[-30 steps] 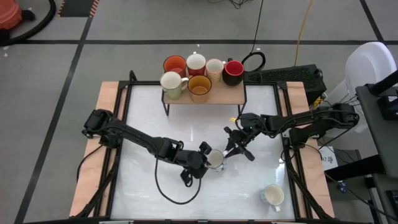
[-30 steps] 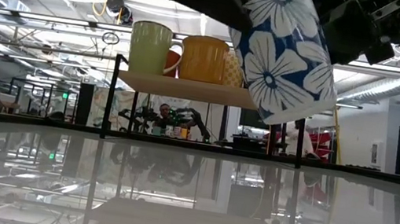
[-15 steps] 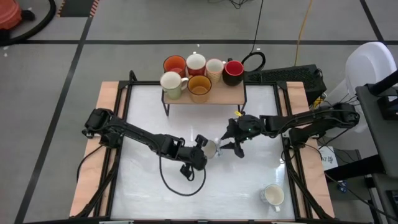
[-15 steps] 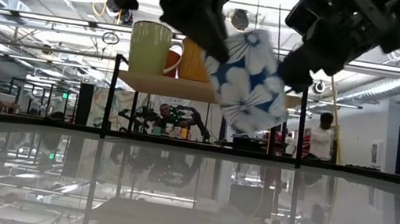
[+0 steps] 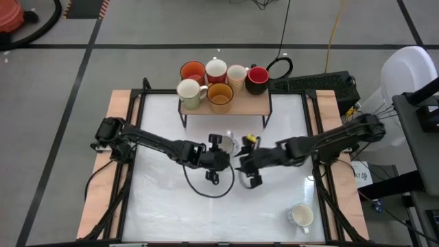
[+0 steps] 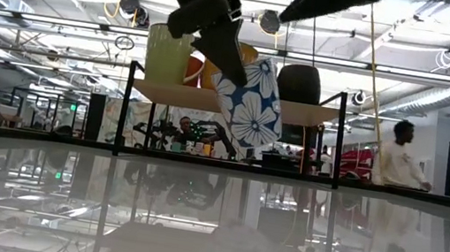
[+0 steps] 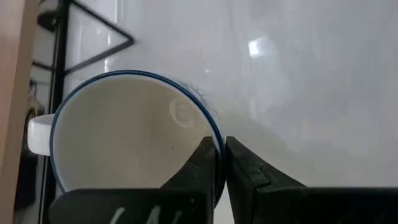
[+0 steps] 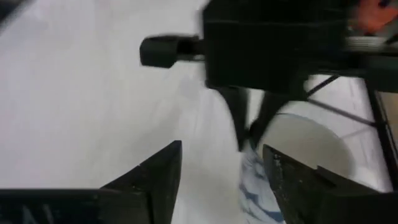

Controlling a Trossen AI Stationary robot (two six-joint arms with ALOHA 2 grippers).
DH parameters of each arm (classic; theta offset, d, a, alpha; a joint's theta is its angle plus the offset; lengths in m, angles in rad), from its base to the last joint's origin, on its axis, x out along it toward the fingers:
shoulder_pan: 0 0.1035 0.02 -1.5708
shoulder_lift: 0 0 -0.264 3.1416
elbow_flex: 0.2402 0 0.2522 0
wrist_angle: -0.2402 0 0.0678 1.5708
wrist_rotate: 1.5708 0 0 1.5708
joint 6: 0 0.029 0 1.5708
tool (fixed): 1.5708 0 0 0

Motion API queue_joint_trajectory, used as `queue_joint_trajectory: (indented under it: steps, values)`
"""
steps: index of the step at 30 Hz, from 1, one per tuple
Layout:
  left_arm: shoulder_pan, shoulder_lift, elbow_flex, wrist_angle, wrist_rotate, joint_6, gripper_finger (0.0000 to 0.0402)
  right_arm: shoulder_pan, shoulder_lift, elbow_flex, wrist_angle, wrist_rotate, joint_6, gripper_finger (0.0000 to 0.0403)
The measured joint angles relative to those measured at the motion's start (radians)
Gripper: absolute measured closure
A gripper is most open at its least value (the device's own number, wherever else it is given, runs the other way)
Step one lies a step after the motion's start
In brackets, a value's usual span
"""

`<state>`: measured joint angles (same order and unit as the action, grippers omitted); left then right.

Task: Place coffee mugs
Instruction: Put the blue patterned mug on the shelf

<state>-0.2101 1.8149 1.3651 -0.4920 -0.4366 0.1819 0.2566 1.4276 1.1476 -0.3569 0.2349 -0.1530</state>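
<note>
Right gripper (image 5: 248,171) off flowered mug (image 6: 251,103), left gripper (image 7: 221,163) holding

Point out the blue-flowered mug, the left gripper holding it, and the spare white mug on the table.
blue-flowered mug (image 6: 252,105), low view, patterned side wall.
left gripper (image 7: 223,163), left wrist view, fingertips pinching the mug's rim.
white mug (image 5: 300,215), high view, open mouth, near the table's right front corner.

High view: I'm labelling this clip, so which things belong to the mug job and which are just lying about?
Job:
- blue-flowered mug, rim pinched by left tool
- six mugs on wooden shelf
- white mug on table
- right tool, open

Lying about:
- black cable
- yellow cord
</note>
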Motion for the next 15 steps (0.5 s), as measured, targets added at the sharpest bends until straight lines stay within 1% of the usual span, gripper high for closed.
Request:
queue_joint_trajectory:
  steps: [3, 7, 10, 12, 15]
  values:
    - [0.012, 0.000, 0.000, -0.001, -0.004, -0.042, 0.0384, 0.005, 0.108, 0.083, -0.047, 0.009, -0.041, 0.0213]
    - [0.016, 0.000, 0.000, -0.015, -0.004, -0.078, 0.0384, 0.006, 0.213, 0.145, -0.097, 0.145, -0.114, 0.0224]
    - [0.013, 0.000, 0.000, -0.028, -0.004, -0.095, 0.0384, 0.005, 0.241, 0.158, -0.094, 0.216, -0.154, 0.0227]
    - [0.012, 0.000, 0.000, -0.031, -0.005, -0.099, 0.0384, 0.005, 0.241, 0.160, -0.077, 0.237, -0.174, 0.0227]
    - [0.012, 0.000, 0.000, -0.030, -0.005, -0.094, 0.0384, 0.000, 0.240, 0.161, -0.074, 0.237, -0.206, 0.0229]
